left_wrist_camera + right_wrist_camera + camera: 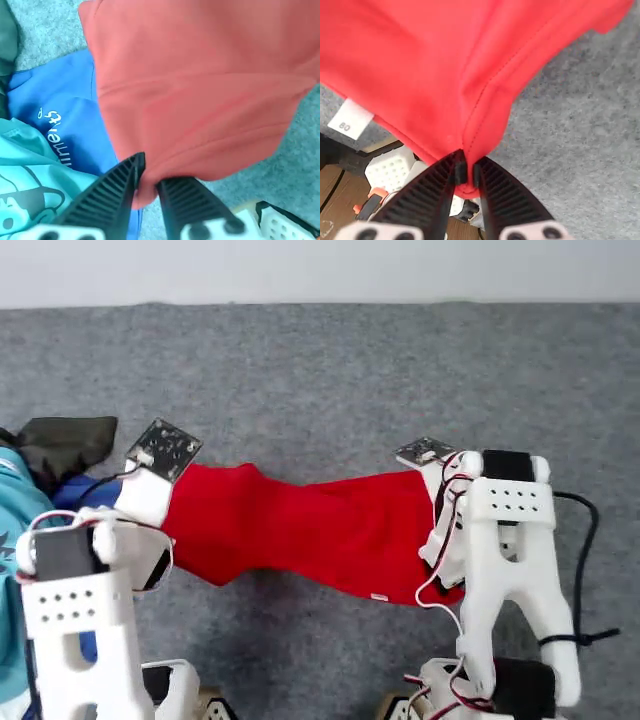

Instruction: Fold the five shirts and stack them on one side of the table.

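I see the red shirt (300, 530) stretched out between my two arms, across the near part of the grey surface (350, 370). The left end effector (150, 175) is closed on one end of the red shirt: in the left wrist view a rounded fold of the red cloth sits pinched between the two black jaws. The right end effector (467, 170) is closed on the other end, and in the right wrist view its jaws stand almost together with a seamed edge of the cloth squeezed between them. From that grip the cloth spreads wide, and a small white label (350, 122) is sewn at its hem. In the high view the shirt is bunched and narrower at the left arm's side and wider at the right arm's side, with a shadow on the surface below its near edge. Whether the middle of the shirt touches the surface, I cannot tell. At the left edge of the surface, just beside the left arm, other clothes lie together: a blue shirt (60, 115) with white print, a teal shirt (25, 170) that partly covers it, and a dark garment (60, 440) a little farther from me. The red shirt hangs over part of the blue shirt in the left wrist view.
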Available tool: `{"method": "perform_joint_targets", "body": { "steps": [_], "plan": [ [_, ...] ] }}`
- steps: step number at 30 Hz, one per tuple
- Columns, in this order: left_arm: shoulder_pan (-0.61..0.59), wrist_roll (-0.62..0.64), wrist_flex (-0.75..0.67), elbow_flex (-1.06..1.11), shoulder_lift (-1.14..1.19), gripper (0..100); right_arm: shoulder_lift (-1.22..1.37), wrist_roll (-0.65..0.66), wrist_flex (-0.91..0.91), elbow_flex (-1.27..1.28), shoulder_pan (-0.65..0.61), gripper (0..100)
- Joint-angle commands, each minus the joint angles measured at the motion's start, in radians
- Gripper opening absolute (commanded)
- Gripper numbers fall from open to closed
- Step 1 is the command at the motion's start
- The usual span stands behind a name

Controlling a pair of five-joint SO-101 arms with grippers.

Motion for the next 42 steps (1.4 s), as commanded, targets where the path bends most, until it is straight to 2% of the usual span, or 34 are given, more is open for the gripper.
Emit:
{"method": "perform_joint_targets", "body": {
  "steps": [1, 4, 7, 16, 24, 32, 37, 42],
  "plan": [
    [-0.009, -0.002, 0.02, 0.008, -0.074, 2, -0.042, 0.011, 0.051, -0.003, -0.012, 9.5],
    [-0.009, -0.002, 0.02, 0.038, -0.115, 2, -0.059, 0.011, 0.07, 0.003, -0.001, 23.6],
    [-0.011, -0.002, 0.003, 0.081, -0.141, 2, -0.093, 0.014, 0.067, 0.002, -0.004, 29.9],
    [-0.212, -0.04, -0.063, 0.119, -0.146, 2, -0.14, 0.138, 0.064, 0.133, -0.084, 29.9],
    [-0.218, -0.058, -0.143, 0.18, -0.146, 2, -0.019, 0.135, -0.013, 0.15, -0.335, 30.1],
    [-0.218, -0.058, -0.233, 0.266, -0.146, 2, 0.156, 0.011, -0.097, 0.149, -0.596, 30.1],
    [-0.219, -0.058, -0.233, 0.268, -0.146, 2, 0.211, -0.02, -0.177, 0.15, -0.668, 30.2],
    [-0.219, -0.058, -0.233, 0.265, -0.146, 2, 0.262, -0.012, -0.239, 0.204, -0.68, 30.2]
  ]
}}
